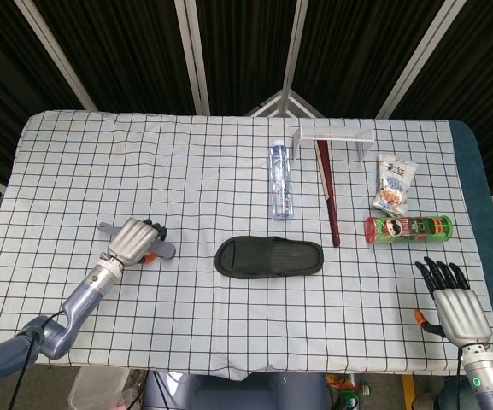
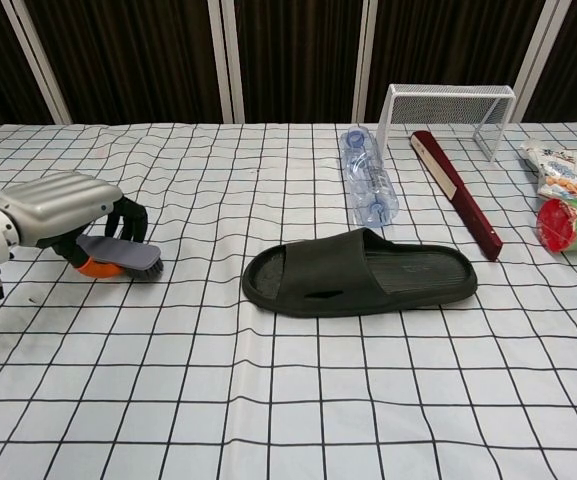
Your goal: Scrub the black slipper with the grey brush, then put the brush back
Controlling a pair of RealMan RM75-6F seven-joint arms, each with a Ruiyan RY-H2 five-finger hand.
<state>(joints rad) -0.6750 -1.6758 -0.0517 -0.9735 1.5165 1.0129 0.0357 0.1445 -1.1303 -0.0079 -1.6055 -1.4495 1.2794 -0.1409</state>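
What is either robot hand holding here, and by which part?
The left robot hand grips the grey plastic scrubbing brush around its handle; the right robot hand holds nothing.

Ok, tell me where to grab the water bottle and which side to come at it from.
Grip the water bottle around its middle, coming down from above. It lies flat on the tablecloth, its long axis running away from the robot, so fingers can close across its round body from both sides. The dark red stick to its right lies apart, leaving room.

On the desk (image 1: 229, 162), the slipper (image 1: 269, 257) lies centre, the brush (image 2: 121, 257) to its left. Behind the slipper lies a bottle (image 1: 281, 180); a can (image 1: 408, 228) lies right.
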